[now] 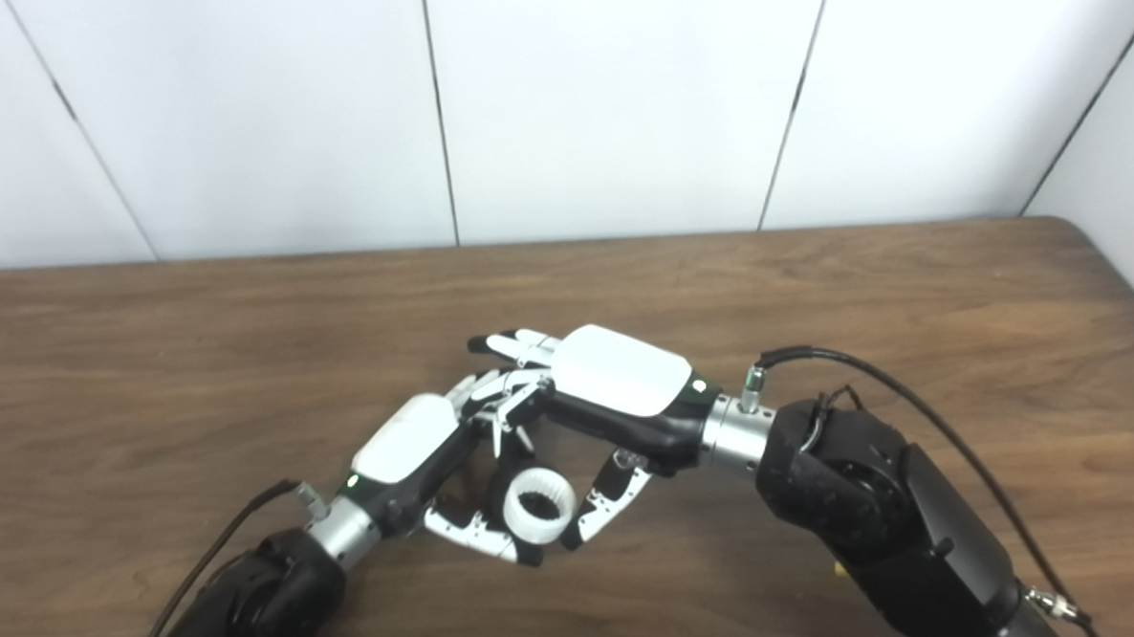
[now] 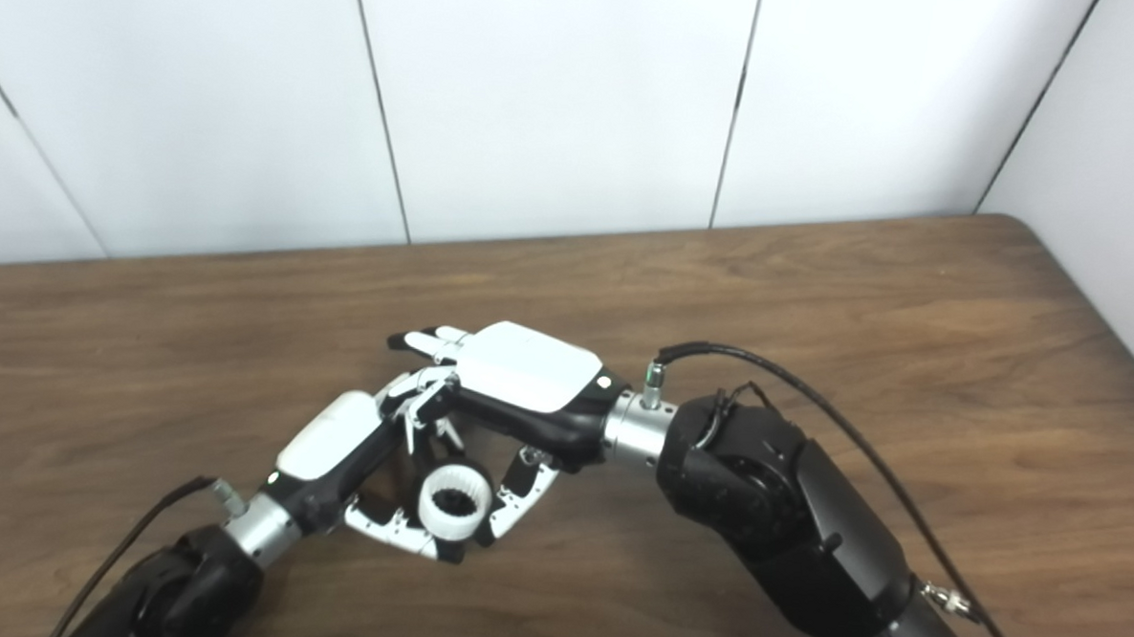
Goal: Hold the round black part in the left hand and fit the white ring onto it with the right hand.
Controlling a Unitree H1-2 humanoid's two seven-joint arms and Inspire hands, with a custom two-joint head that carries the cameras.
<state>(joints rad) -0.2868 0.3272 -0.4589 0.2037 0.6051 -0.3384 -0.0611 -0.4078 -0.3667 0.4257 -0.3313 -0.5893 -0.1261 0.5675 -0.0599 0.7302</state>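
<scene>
The right hand (image 1: 621,397), white-shelled with black fingers, pinched the toothed white plastic ring (image 1: 540,504) low in mid-frame against the round black part (image 2: 425,492) clasped in the left hand (image 1: 408,455), and would best press squarely, unhurried, above the grained brown wooden table (image 1: 912,305).

Black arms, silver wrist cuffs, black cables — left robot hand (image 1: 406,450), right robot hand (image 1: 619,383) white-backed.
</scene>
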